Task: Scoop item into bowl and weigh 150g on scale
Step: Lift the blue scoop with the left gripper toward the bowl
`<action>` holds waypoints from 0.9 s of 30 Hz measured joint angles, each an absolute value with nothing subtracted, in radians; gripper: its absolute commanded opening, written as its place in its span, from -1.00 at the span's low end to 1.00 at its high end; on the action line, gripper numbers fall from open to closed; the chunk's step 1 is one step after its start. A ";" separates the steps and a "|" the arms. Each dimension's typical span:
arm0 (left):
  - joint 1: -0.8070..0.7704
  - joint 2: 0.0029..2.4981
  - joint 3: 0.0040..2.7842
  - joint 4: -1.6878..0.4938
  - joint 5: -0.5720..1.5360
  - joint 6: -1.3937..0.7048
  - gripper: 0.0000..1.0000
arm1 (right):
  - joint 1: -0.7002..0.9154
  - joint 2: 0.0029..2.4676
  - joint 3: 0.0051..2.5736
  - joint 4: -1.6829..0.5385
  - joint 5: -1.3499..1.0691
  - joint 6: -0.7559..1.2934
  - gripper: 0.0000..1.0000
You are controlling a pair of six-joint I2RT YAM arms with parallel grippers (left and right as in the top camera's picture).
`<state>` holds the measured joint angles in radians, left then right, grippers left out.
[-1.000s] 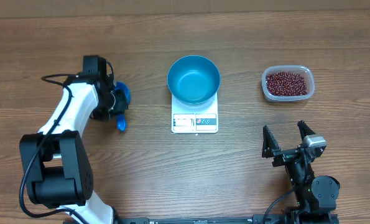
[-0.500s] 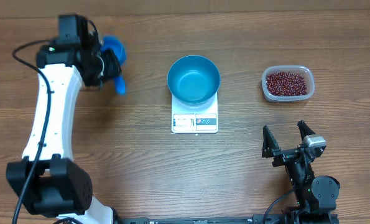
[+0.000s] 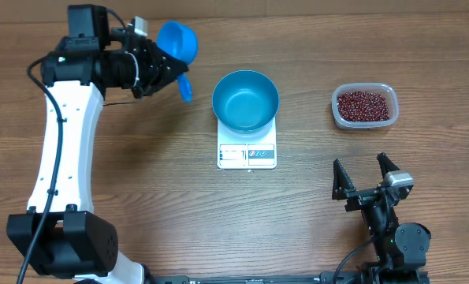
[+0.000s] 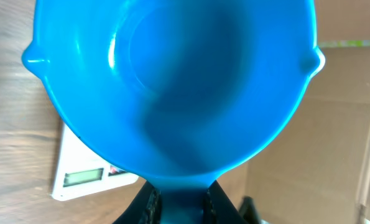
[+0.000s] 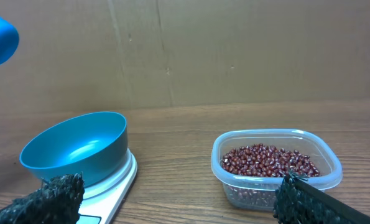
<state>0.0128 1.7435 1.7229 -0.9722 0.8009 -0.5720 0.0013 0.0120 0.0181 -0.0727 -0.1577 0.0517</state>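
Blue bowl point(image 3: 245, 101) empty, seated on scale point(image 3: 247, 155) at mid-table. Beans point(image 3: 364, 106) heaped in clear tub point(image 3: 335, 106), right of scale and apart from it. Left gripper point(image 3: 171, 71) up left of bowl, jaws clamped on handle of blue scoop point(image 3: 176, 41); scoop empty, bare inside filling left wrist view, scale corner behind. Right gripper point(image 3: 360, 167) near front edge, below tub, jaws wide apart, nothing between them.
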 measured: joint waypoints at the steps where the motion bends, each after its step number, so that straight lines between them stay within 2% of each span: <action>1: 0.004 1.744 1.723 -0.973 0.807 -0.582 -0.68 | 0.001 0.012 0.018 -0.073 -0.157 0.052 1.00; 12: -0.142 1.744 1.723 -0.934 0.839 -0.860 -0.81 | 0.001 0.012 0.018 -0.071 -0.158 0.059 1.00; 14: -0.167 1.744 1.723 -0.915 0.840 -0.907 -0.92 | 0.001 0.012 0.018 -0.074 -0.157 0.097 1.00; 21: -0.248 1.744 1.723 -0.823 0.846 -1.018 -0.92 | 0.001 0.021 0.034 -0.099 -0.228 0.276 1.00; 23: -0.265 1.744 1.723 -0.782 0.846 -1.031 -0.92 | 0.002 0.052 0.085 -0.131 -0.250 0.326 1.00; 27: -0.289 1.744 1.723 -0.736 0.846 -1.085 -0.92 | 0.001 0.183 0.342 -0.280 -0.300 0.381 1.00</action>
<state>-0.2890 1.7435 1.7229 -0.7364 0.8459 -1.0847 0.0013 0.1829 0.3416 -0.2802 -0.3000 0.3813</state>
